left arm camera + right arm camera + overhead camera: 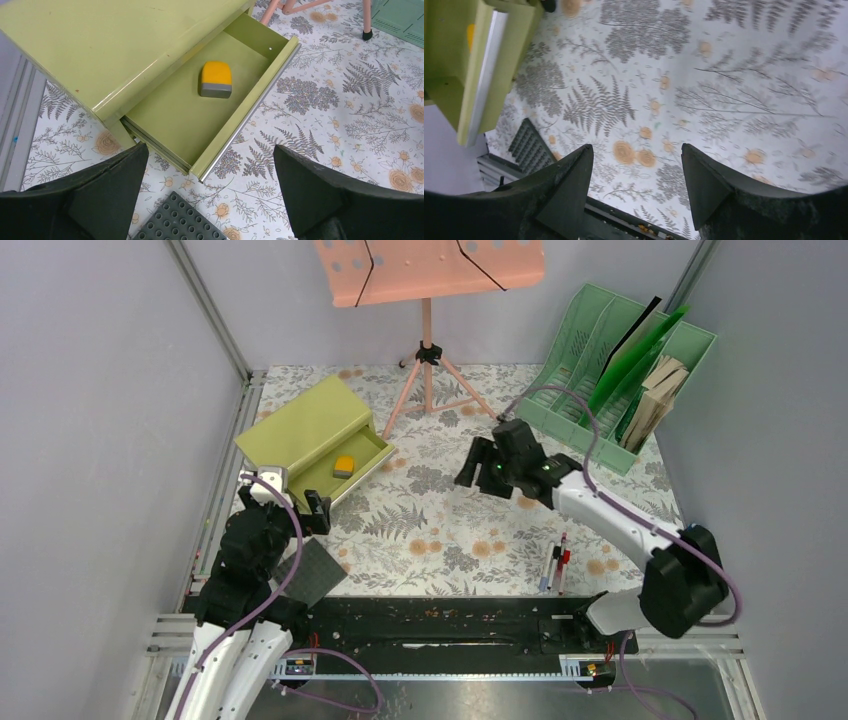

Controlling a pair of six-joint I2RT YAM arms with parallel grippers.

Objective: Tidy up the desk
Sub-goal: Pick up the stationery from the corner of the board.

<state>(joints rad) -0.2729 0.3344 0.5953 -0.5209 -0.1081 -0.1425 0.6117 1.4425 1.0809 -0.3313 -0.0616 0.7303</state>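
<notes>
Left gripper (210,152) hangs with its two dark fingers (107,192) spread wide and nothing between them, above the near left part of the counter (450,530), close to the front corner of an open drawer. The counter's print of grey-green ferns and small orange flowers runs from the black base rail (450,620) toward the back. A grey studded baseplate (177,225) lies flat on the counter on the near side of that gripper, one corner pointing toward the drawer.

On the near right, just beyond the rail, a few pens (556,565) lie close together and roughly parallel; one shows red.

Farther in on the left stands an olive-yellow drawer cabinet (305,420), set at an angle, its drawer (175,115) pulled out toward the middle, with a metal bar handle (250,107) along its front. Inside lies one small block (216,79), orange with a grey band at one end, clear of the drawer's walls.

Right gripper (636,150) hovers over the middle of the counter, to the right of the drawer, its fingers likewise parted and holding nothing.

At the back, a pink music stand (430,265) rests on its tripod legs. In the far right corner a mint-green file rack (585,350) holds a green folder (635,355), a black folder (635,330) and some tan boards or sheets (655,395).
</notes>
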